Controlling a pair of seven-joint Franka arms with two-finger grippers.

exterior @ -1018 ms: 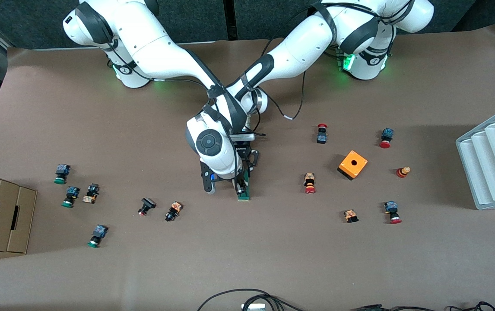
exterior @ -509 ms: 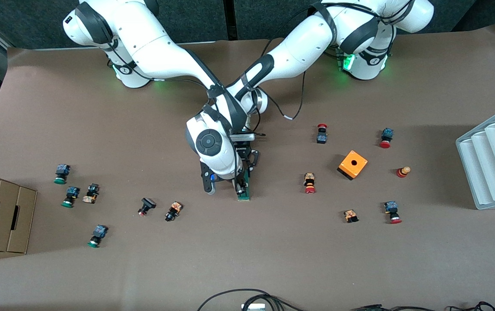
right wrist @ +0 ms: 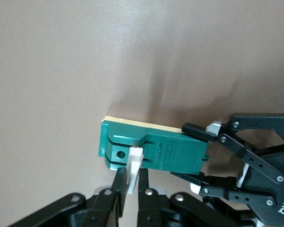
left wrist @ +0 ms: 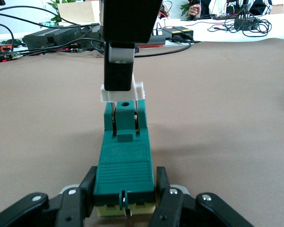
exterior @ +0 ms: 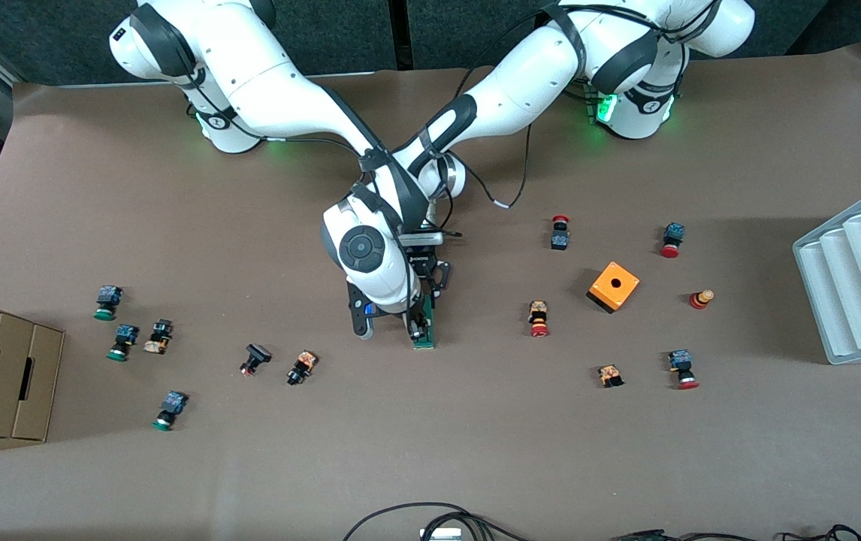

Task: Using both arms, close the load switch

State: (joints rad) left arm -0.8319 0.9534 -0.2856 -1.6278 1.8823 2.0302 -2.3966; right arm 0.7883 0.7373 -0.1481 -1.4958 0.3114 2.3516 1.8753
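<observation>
Right wrist view shows you the right gripper (right wrist: 130, 189) pinching the white lever (right wrist: 135, 163) while the left gripper (left wrist: 125, 196) clamps the load switch (exterior: 424, 324) at mid-worktop, likely steadying it so the lever can close.

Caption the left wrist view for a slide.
Left tool clamps the dark-green rectangular load switch while right tool pinches its white lever.

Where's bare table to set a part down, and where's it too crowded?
Free: the wide strip between the load switch and the cables at the camera edge. Crowded: the middle, where left gripper and right gripper both clamp the switch, and around the orange cube.
</observation>
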